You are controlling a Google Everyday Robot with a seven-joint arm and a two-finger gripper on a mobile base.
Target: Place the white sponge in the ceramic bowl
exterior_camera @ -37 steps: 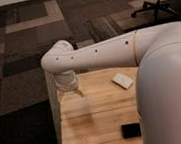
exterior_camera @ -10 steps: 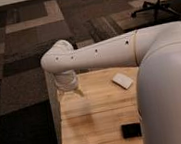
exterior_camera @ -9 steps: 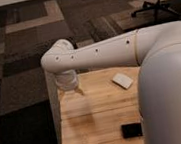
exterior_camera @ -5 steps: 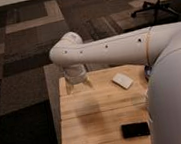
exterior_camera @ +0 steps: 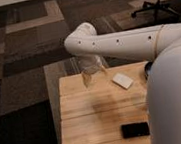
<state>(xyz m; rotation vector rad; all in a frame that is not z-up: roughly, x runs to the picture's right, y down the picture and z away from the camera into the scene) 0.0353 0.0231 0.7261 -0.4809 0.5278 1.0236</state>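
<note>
- Gripper (exterior_camera: 92, 75) hangs over the far left edge of the wooden table (exterior_camera: 86, 122), near the white sponge (exterior_camera: 122, 80). It is partly open.
- The sponge lies flat and free, so we judge the grasp not yet made.
- We see no ceramic bowl; the arm (exterior_camera: 130, 43) probably hides it.

Black phone (exterior_camera: 136, 129) on wooden table (exterior_camera: 84, 130)

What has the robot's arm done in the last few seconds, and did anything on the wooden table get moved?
The arm swung across the table toward the white sponge, so the gripper now hangs over the wood closer to it, not touching it. Nothing was picked up or let go. The sponge and the black phone lie where they were on the wooden table.
</note>
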